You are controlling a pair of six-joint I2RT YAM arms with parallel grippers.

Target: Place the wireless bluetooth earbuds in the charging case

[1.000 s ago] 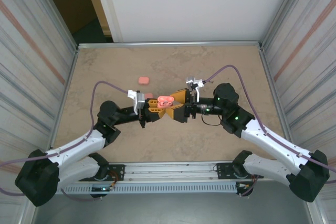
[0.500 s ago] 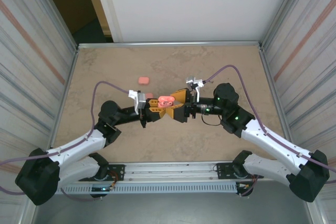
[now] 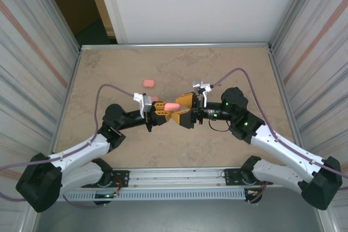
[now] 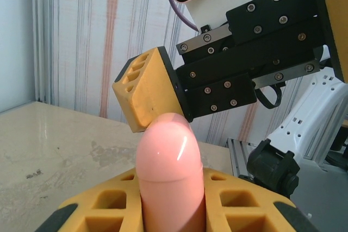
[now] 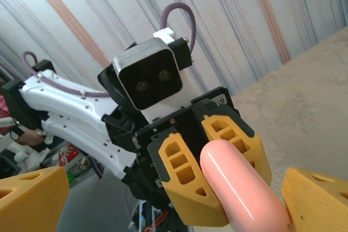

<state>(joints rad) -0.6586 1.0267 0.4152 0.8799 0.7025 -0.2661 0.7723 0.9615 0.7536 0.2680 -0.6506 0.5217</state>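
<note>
A pink rounded charging case (image 3: 172, 106) is held above the table's middle, its lid down and a seam line across it (image 4: 168, 156). My left gripper (image 3: 167, 111) is shut on its lower half, and its yellow fingers (image 4: 109, 205) flank the case. Facing it from the right, my right gripper (image 3: 179, 111) stands open with a finger on either side of the case's free end (image 5: 244, 188). One right finger (image 4: 147, 93) touches or nearly touches the case's top. The wireless bluetooth earbuds are hidden from view.
A second pink case (image 3: 148, 82) lies on the table left of centre, toward the back. A smaller pink piece (image 3: 154, 99) sits by the left wrist, too small to identify. Corrugated walls (image 3: 32, 80) close in both sides.
The held case showed an open top with two dark hollows before; now it is a smooth closed shape. Both arms have barely shifted.
</note>
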